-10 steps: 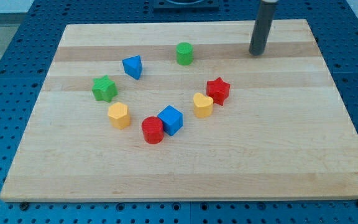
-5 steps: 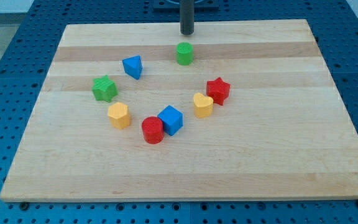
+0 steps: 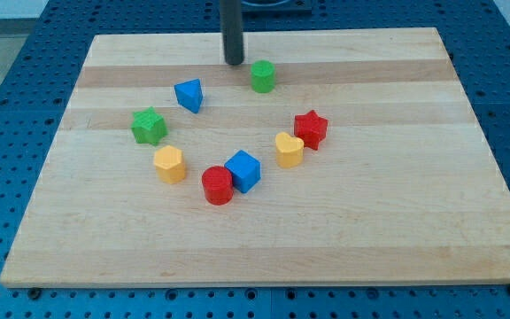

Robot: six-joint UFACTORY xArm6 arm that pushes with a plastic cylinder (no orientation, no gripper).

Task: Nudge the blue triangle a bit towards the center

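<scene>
Camera view: A light wooden board (image 3: 397,221) is seen lying on a blue perforated table (image 3: 7,80). The arm ends in a dark rod, and my tip (image 3: 234,62) is set down on the board near the view's top, just left of the green cylinder (image 3: 262,76) and apart from it. No claw is fitted to the rod, so nothing is gripped or released; only the bare tip is presented to the blocks.

The blue triangle (image 3: 189,95) is located below and to the view's left of my tip, near it but not touched by it. It stands alone, left of the board's middle and toward the top.

The green star (image 3: 149,126) is placed further left and lower. The yellow hexagon (image 3: 169,164) is found just below the green star. The red cylinder (image 3: 217,185) and the blue cube (image 3: 243,170) are set against each other near the middle of the board. The yellow heart (image 3: 289,149) is positioned touching or almost touching the red star (image 3: 310,128) at the view's right of the group.
</scene>
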